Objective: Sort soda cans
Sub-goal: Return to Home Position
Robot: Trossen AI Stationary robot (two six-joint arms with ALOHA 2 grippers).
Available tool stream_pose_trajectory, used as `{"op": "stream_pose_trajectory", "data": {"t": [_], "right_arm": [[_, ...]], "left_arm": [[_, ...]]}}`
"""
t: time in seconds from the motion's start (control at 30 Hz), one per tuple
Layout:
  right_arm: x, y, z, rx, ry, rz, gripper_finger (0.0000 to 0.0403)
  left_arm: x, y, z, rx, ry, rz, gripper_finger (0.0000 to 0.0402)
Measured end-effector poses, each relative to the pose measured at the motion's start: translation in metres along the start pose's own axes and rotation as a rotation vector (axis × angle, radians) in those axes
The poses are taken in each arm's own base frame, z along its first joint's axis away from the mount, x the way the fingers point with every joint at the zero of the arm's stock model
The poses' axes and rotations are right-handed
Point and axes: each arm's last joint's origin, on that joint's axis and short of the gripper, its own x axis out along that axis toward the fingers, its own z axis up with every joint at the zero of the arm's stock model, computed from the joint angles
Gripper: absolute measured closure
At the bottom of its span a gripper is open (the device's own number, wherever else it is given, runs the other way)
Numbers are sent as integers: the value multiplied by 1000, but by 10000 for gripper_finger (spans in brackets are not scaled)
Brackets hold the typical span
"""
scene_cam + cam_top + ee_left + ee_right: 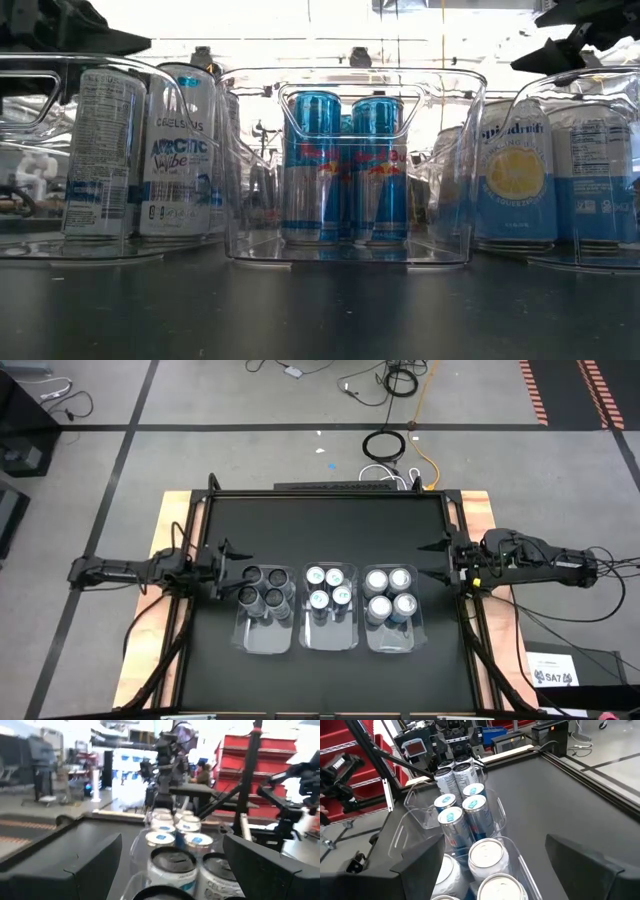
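Plastic bins, three of them and clear, stand side by side in the middle of the black surface (pixel 320 525), and every soda can in view is already inside one. The left bin (pixel 265 642) holds four dark-topped cans (pixel 272 598), the middle bin (pixel 328 636) four blue-and-white cans (pixel 319 599), and the right bin (pixel 390 642) four silver-white cans (pixel 380 607). All stand upright, bunched at one end of their bin with bare floor at the other. No can is loose on the surface, so the sorting looks finished and only the retreat of the arms seems left. The left hand (pixel 222 568) hovers just beside the left bin's rim with its fingers spread wide and nothing between them. The right hand (pixel 440 560) hangs near the right bin, a little farther off, likewise spread and empty. The risk sits mostly on the left: a spread finger so close to a light, thin-walled bin could catch the rim or its handle cut-out if the arm swings or dips rather than drawing straight back, and that would drag or tilt the bin. The cans are tall and narrow with free room beside them, so a jolt could tip one over or knock it against its neighbours. On the right, the same could happen only if the arm drifted inward.
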Motion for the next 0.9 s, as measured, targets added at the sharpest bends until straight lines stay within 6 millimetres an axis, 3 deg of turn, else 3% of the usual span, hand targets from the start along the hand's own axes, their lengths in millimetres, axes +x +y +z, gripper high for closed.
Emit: {"op": "stream_pose_trajectory", "data": {"t": [0.33,0.9], "right_arm": [[0,0,0,42,0,0,64],[0,0,1,23,-14,5,64]], "left_arm": [[-10,-3,-6,5,61,-119,45],[-10,-1,-11,31,102,-51,45]]}}
